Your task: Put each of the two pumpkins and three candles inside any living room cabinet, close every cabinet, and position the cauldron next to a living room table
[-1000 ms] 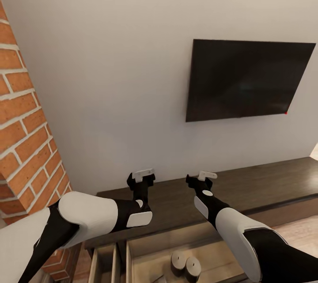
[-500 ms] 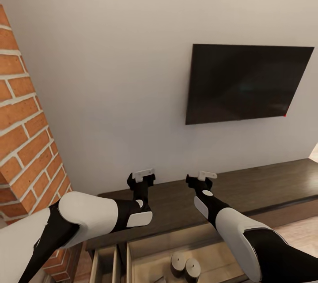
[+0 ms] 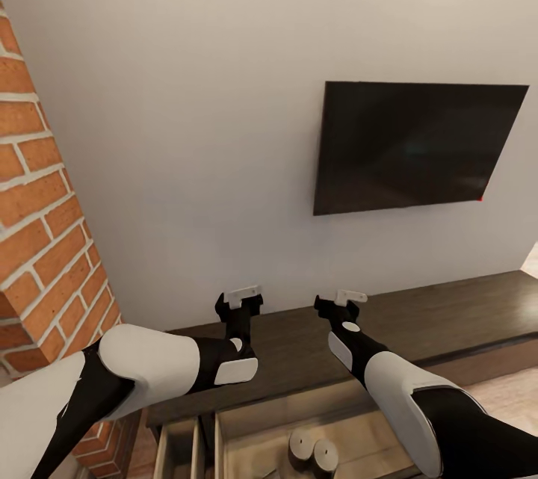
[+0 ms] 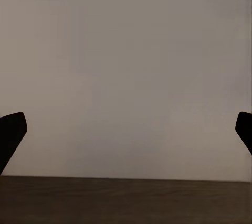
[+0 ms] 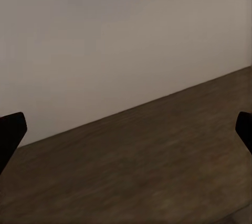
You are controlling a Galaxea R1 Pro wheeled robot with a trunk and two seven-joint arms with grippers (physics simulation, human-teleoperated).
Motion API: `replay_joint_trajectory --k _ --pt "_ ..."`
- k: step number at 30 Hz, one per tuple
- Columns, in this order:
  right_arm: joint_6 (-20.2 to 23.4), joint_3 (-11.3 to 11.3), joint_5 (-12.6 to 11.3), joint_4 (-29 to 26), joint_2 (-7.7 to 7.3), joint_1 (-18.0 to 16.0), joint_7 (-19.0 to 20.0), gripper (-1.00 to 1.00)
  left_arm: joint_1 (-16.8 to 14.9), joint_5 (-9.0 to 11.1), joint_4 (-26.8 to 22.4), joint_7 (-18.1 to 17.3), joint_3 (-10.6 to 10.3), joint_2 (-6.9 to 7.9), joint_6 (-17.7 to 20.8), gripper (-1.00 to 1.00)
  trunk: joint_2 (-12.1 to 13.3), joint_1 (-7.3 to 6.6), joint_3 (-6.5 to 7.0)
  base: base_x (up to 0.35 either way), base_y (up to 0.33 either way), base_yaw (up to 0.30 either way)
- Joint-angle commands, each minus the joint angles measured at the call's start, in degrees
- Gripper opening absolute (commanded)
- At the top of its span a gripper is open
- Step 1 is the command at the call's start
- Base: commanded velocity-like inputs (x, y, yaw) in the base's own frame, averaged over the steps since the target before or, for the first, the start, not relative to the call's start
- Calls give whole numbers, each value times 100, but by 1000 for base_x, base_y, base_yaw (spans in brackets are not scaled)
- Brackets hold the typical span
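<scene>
At the bottom centre of the head view, an open drawer (image 3: 359, 427) of the cabinet (image 3: 448, 314) shows its tan inside, and two candles (image 3: 314, 450) stand upright in it, touching side by side. A narrower compartment (image 3: 175, 449) lies open to the left of them. Above the drawer, both forearms reach forward over the dark wood top. The left gripper (image 3: 240, 298) hovers left of centre and the right gripper (image 3: 345, 300) right of centre, each over the cabinet top and near the wall. In the left wrist view the two dark fingertips (image 4: 11, 135) sit at opposite edges with bare wall between them, so the jaws are spread wide and hold nothing. The right wrist view shows the same: fingertips (image 5: 10, 132) far apart, nothing between them but the wood top and wall. Farther back, a brick fireplace (image 3: 45, 225) runs up the left edge, and a black TV (image 3: 415, 146) hangs on the pale wall (image 3: 187, 128) at the right.
</scene>
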Motion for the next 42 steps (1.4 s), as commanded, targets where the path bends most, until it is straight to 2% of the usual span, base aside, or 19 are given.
replay_joint_trajectory --k 1,6,19,25,27,30,33,35,36,37,38,39,42 --pt "-26 31 -57 6 3 -5 -11 100 -14 -2 -11 40 -41 -5 -21 100 -4 0 -7 0 0 0" --pt "-117 24 -74 6 4 -5 -8 100 -13 -2 -11 40 -41 -4 -43 100 -4 0 -7 -77 -3 0" --pt "-263 24 -81 51 5 -5 0 100 -12 0 -11 40 -40 -4 -62 100 -4 0 -7 -302 -1 0" --pt "-958 28 -72 380 12 -5 -1 100 -7 -6 -126 139 -55 -5 -670 100 -4 0 -7 -74 0 0" --pt "-1219 25 -74 501 17 -5 -6 100 18 -71 -159 333 -64 -19 -917 100 -4 0 -7 -14 0 0" --pt "-1424 24 -82 585 20 -5 -11 100 71 -235 -171 481 -72 -46 -1045 100 -4 0 -7 -6 0 0" --pt "-1664 24 -101 658 21 -5 -14 100 137 -556 -176 738 -74 -84 -1113 100 -4 0 -7 -2 0 0" --pt "-1809 24 -110 722 21 -5 -14 100 196 -852 -174 1019 -75 -108 -1132 100 -4 0 -7 0 0 0" --pt "-1925 24 -113 767 21 -5 -15 100 247 -1126 -172 1266 -76 -108 -1142 100 -4 0 -7 0 0 0" --pt "-2072 24 -118 808 21 -5 -15 100 306 -1490 -171 1590 -76 -108 -1164 100 -4 0 -7 0 0 0" --pt "-2234 24 -122 836 24 -2 -15 100 373 -1937 -171 1979 -76 -108 -1181 100 -4 0 -7 0 0 0" --pt "-2384 24 -124 855 39 3 -15 100 452 -2456 -172 2430 -76 -108 -1193 100 -4 0 -7 0 0 0" --pt "-2744 24 -129 884 80 38 -15 100 756 -4193 -177 3943 -75 -108 -1201 100 -4 0 -7 0 0 0"
